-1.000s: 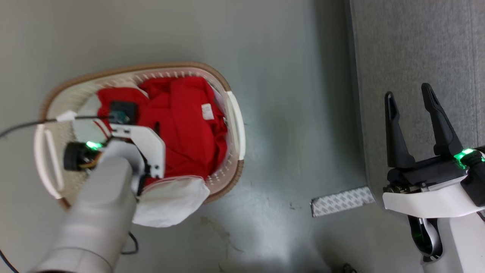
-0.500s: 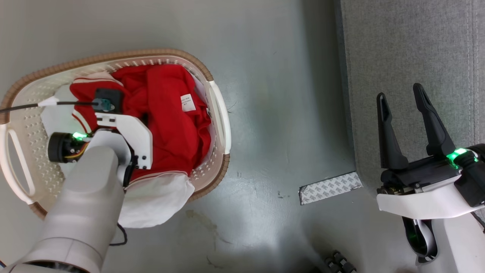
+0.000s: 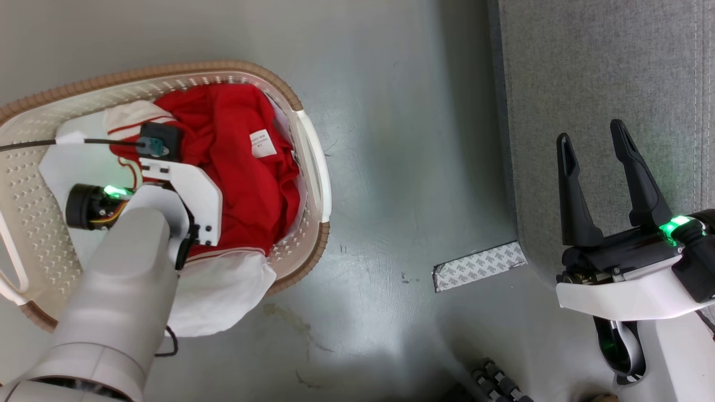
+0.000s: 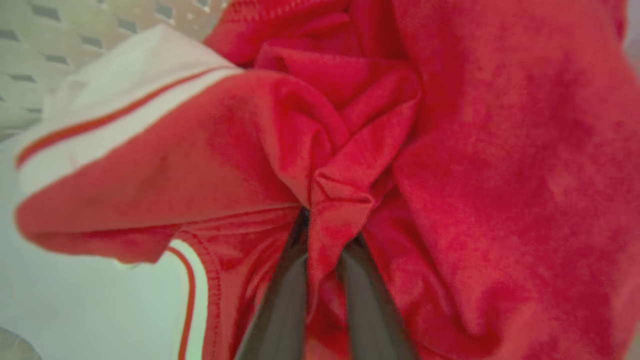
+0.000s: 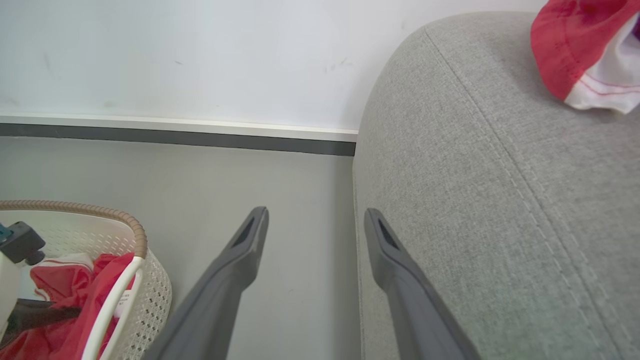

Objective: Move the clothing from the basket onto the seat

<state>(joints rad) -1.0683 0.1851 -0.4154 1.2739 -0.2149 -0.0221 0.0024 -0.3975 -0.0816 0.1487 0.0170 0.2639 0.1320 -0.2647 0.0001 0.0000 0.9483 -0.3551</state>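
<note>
The cream basket (image 3: 167, 71) with a brown rim stands on the floor at the left, with red clothing (image 3: 240, 184) piled in it. My left wrist reaches down into the pile. In the left wrist view my left gripper (image 4: 327, 230) is shut on a bunched fold of the red clothing (image 4: 450, 150), beside a white, red-striped cuff (image 4: 100, 130). The grey seat (image 3: 603, 67) fills the right side. My right gripper (image 3: 591, 134) hovers open at its edge, holding nothing. Another red and white garment (image 5: 570, 40) lies on the seat (image 5: 475, 175).
A white cloth (image 3: 218, 296) hangs over the basket's near rim. A patterned grey tape patch (image 3: 480, 267) lies on the floor by the seat's corner. A black cable (image 3: 33, 145) crosses the basket. Bare grey floor separates basket and seat, and a white wall (image 5: 175, 50) stands behind.
The head camera has shifted, so basket and seat sit further left and higher in the picture. My left wrist stays over the red pile. The right gripper stays open.
</note>
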